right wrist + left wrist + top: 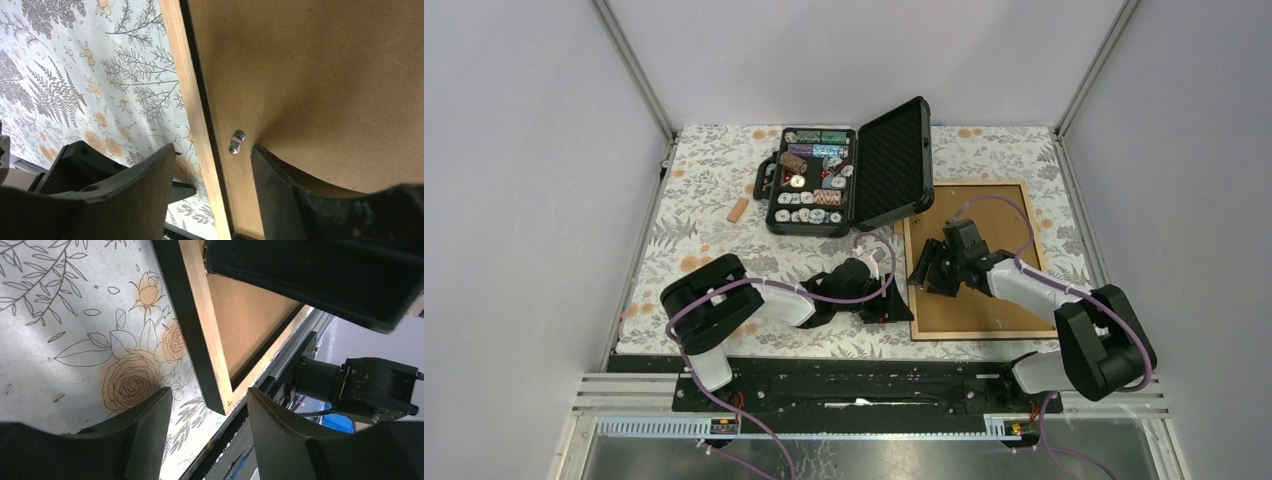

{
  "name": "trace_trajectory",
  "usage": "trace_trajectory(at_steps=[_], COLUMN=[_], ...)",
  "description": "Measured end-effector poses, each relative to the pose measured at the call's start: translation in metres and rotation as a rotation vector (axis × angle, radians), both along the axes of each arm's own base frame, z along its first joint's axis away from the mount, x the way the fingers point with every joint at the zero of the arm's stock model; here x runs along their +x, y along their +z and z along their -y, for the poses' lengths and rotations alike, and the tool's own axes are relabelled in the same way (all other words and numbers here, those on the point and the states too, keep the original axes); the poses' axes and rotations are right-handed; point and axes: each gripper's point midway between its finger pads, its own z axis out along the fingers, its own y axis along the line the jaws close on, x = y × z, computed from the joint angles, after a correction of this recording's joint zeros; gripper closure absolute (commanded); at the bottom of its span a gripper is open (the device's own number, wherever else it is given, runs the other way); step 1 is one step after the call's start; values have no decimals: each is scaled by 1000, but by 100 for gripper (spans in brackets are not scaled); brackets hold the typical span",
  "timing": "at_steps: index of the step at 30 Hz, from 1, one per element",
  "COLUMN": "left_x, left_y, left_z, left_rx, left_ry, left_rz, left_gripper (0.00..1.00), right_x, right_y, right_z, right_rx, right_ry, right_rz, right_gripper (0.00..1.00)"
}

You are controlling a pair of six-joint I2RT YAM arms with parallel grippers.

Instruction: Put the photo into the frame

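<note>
Floral tablecloth [704, 220] between grey walls [524, 200]. Frame [984, 300] lies back-up, long axis running front-to-back. Left gripper [210, 397] and right gripper [212, 150] gape astride its left edge.

Bright, even light with soft shadows; wrist views blur slightly up close.

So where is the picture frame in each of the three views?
Top external: the frame lies back up, right of centre.
Left wrist: one corner of the frame, at centre.
Right wrist: the frame fills the right half.
Shared landmark: the floral cloth, left of the frame's pale wood edge everywhere.
</note>
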Motion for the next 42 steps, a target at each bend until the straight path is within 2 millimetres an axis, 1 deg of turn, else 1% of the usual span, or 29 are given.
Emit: trace_trajectory(at_steps=[3, 6, 8, 9, 11, 13, 15, 18, 20, 24, 28, 31, 42], left_x=[-1, -1, -1, -1, 0, 1, 2, 6, 9, 9, 9, 8, 9], left_y=[-1, -1, 0, -1, -1, -3, -6, -9, -11, -14, -14, -14, -14], left_z=[-1, -3, -6, -7, -7, -7, -5, 3, 10, 12, 17, 17, 16], left_rx=[-5, -10, -7, -5, -1, 5, 6, -6, -20, -38, -67, -75, -70], left_ry=[3, 8, 17, 20, 24, 28, 31, 31, 26, 25, 26, 26, 16], left_rz=[-3, 2, 6, 6, 8, 10, 5, -2, -11, -38, -50, -59, -63], left_gripper=[39, 39, 39, 40, 46, 51, 55, 62, 65, 72, 72, 72, 72], right_x=[3, 4, 4, 5, 5, 5, 7, 9, 12, 21, 27, 27, 21], right_y=[-1, -2, -2, -2, -2, -1, 1, 0, -1, -1, -2, -2, -2], right_z=[-2, -3, -3, -3, -4, -5, -7, -9, -11, -18, -24, -25, -24], right_rx=[10, 12, 12, 12, 13, 19, 28, 43, 56, 87, 110, 117, 184], right_ry=[5, 8, 9, 9, 10, 13, 15, 10, 4, 4, 15, 21, -21], right_rz=[13, 21, 24, 25, 26, 29, 39, 56, 67, 94, 114, 115, 151], right_gripper=[40, 41, 40, 38, 36, 37, 40, 48, 48, 48, 48, 48, 46])
